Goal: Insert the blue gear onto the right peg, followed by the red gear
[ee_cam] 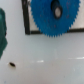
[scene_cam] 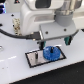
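The white table [scene_cam: 15, 67] takes up most of both views, a pale glossy surface beneath the arm. Above it, the Franka arm [scene_cam: 42, 17] fills the upper part of the exterior view, its bulky white links leaning over the work area with a dark cable looping off toward the exterior view's left.

Directly under the arm's end lies the plate [scene_cam: 33, 58], a white rectangle with a black border, flat on the table. In the wrist view only one corner and its dark edge show beside the gear.

The blue gear [scene_cam: 51, 52] sits on the plate just below the tool, lying flat with its teeth showing all round and a dark peg sticking up through its raised hub [ee_cam: 56, 10]. In the wrist view it is large and close, cut off by the frame edge, and it overlaps the plate's border. That the peg passes through the hub is clear in the exterior view.

The gripper [scene_cam: 61, 40] hangs just above and beside the gear. Its fingers are blurred and dark against the arm, but they are spread wide apart; I cannot tell whether the near one touches the gear.

A dark green object [ee_cam: 2, 32] shows at the edge of the wrist view, apart from the gear, too blurred to identify.

A small dark speck [ee_cam: 12, 64] lies on the table nearby.
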You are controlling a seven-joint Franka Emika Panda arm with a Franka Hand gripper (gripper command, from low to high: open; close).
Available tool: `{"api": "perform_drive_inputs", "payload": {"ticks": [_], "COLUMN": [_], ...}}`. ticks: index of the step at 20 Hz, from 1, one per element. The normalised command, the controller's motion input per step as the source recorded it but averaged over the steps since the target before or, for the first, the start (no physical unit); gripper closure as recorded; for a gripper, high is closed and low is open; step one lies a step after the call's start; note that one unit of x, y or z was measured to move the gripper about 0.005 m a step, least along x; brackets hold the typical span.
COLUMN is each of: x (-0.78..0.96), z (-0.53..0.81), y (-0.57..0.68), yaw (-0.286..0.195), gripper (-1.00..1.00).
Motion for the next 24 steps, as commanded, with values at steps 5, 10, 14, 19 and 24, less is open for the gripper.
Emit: {"api": "perform_drive_inputs", "payload": {"ticks": [5, 10, 14, 19, 24], "x": [-0.69, -0.75, -0.74, -0.69, -0.48], "z": [0.12, 0.00, -0.09, -0.14, -0.26], "y": [0.19, 0.09, 0.03, 0.03, 0.01], "yaw": [0.000, 0.000, 0.000, 0.000, 0.000], "gripper": [-1.00, -1.00, -1.00, -1.00, -1.00]}}
